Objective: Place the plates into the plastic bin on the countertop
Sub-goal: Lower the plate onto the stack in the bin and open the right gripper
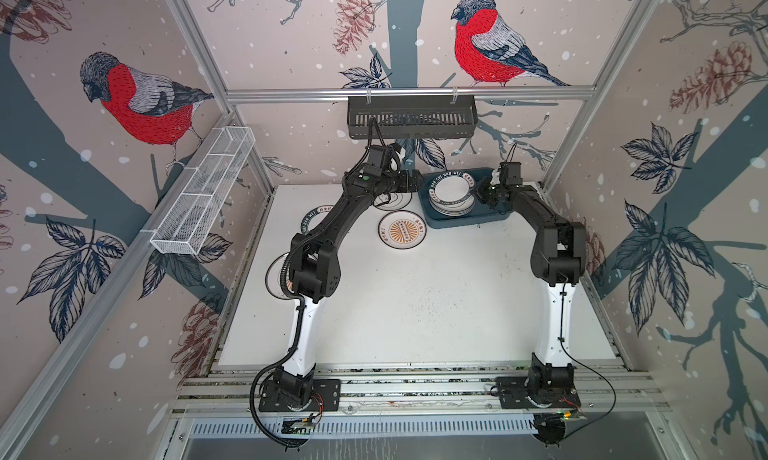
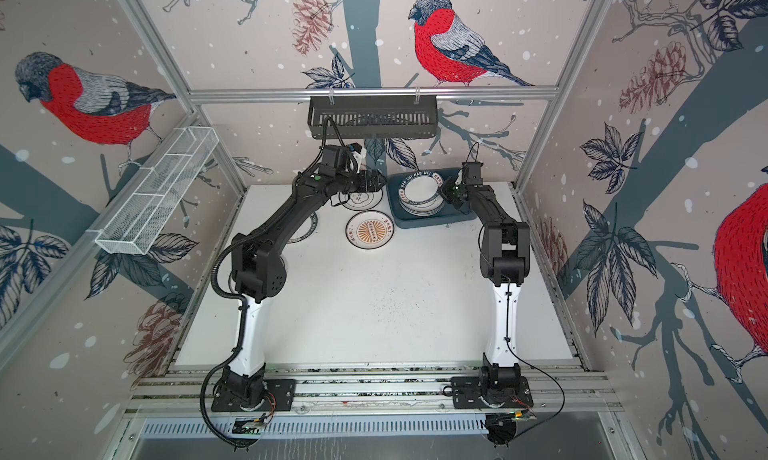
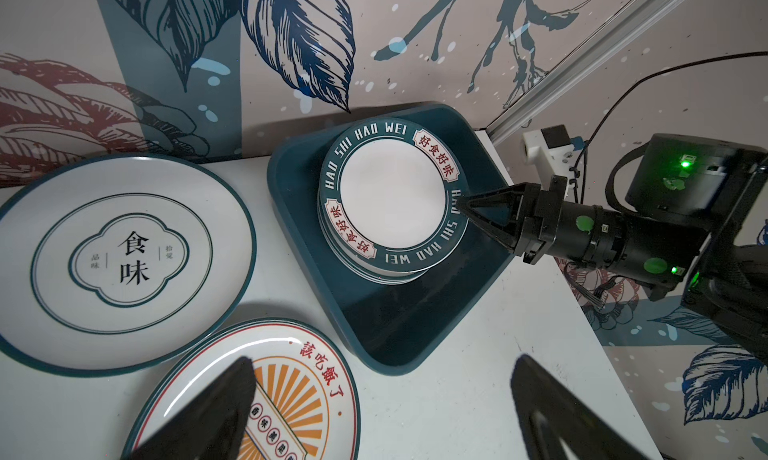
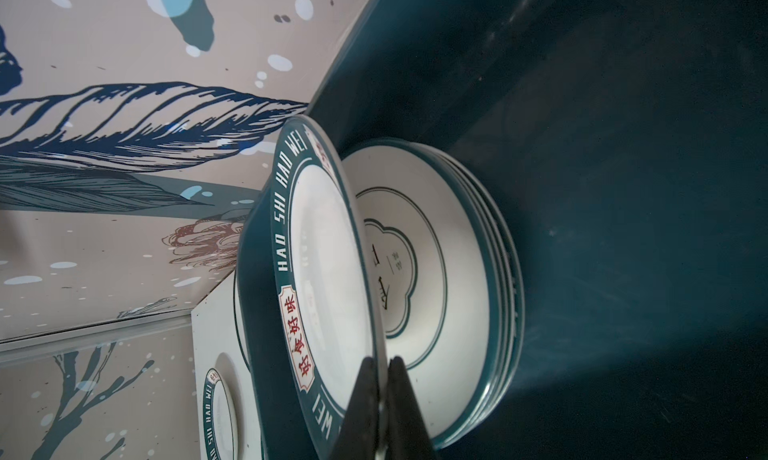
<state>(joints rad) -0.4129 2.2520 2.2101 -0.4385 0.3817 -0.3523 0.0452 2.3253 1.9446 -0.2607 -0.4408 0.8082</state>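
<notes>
Clamping the teal rim of the lettered plate (image 4: pixel 328 271), the right pincer (image 4: pixel 380 364) is clenched, with one finger on each face. The plate sits at a slant just above the stack of plates (image 4: pixel 457 296); whether its opposite rim touches the stack cannot be told. The stack lies in the plastic bin (image 3: pixel 374 325), in the end nearer the tabletop's left edge. The bin is at the far edge of the tabletop (image 1: pixel 415 304), toward the far right corner.

Right arm: upper link upright from its near-edge base, elbow folded, forearm running toward the far edge, wrist turned inward over the bin's right side.

Left pincer (image 3: pixel 384 359): released, jaws wide, nothing between them, hovering just beside the bin's left wall. Left arm: elbow raised, forearm slanting to the far middle, wrist pointing toward the bin.

Loose on the tabletop beside the bin are the cloud-emblem plate (image 3: pixel 124 262) and the sunburst plate (image 1: pixel 402 230). A second lettered plate (image 1: pixel 312 219) and a thin-rimmed plate (image 1: pixel 274 275) are partly hidden under the left arm.
</notes>
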